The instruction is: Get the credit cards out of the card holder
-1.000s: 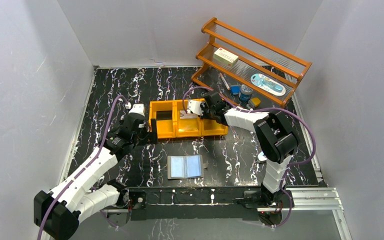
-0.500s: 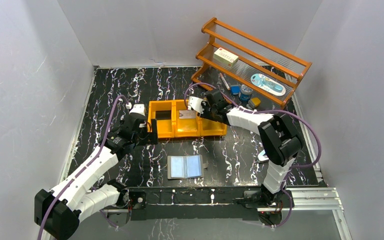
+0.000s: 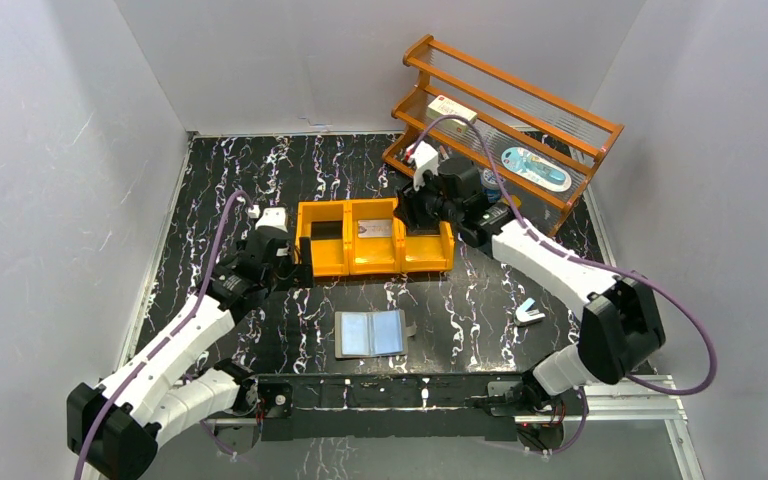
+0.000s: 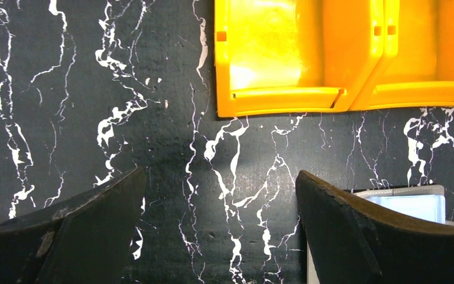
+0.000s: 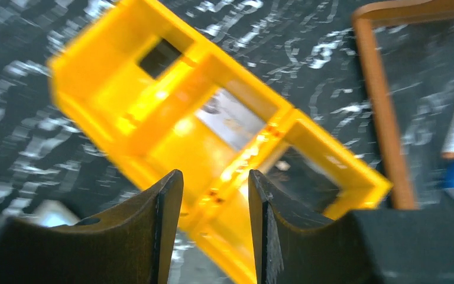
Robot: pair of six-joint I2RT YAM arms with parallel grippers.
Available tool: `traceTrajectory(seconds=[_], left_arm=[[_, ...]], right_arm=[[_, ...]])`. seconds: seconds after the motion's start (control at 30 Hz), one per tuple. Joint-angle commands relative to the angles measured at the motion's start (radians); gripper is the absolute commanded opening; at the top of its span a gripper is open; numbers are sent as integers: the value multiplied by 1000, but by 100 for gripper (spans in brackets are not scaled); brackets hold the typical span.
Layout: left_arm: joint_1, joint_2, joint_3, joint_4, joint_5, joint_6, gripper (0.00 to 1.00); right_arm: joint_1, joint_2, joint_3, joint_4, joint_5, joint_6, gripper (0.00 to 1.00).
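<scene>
One grey card (image 5: 230,118), just beyond right end effector (image 5: 216,180)

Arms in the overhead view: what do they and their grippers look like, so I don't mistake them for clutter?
Both the left arm and the right arm have white shells with bulky black joints. A purple cable runs along each. Each wrist carries a small white camera block. The left gripper and the right gripper each have two dark, curved, tapering fingers with scuffed edges.
</scene>
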Motion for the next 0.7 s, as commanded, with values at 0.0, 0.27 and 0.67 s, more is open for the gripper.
traceTrajectory(seconds=[0.0, 0.27, 0.67], left_arm=[[3, -52, 2, -21, -73, -12, 98], [4, -73, 0, -21, -97, -22, 98], [5, -57, 0, -22, -81, -19, 98]], right_arm=[[5, -68, -65, 48, -158, 498, 53], [21, -120, -115, -52, 99, 528, 57], [14, 36, 40, -216, 382, 472, 59]])
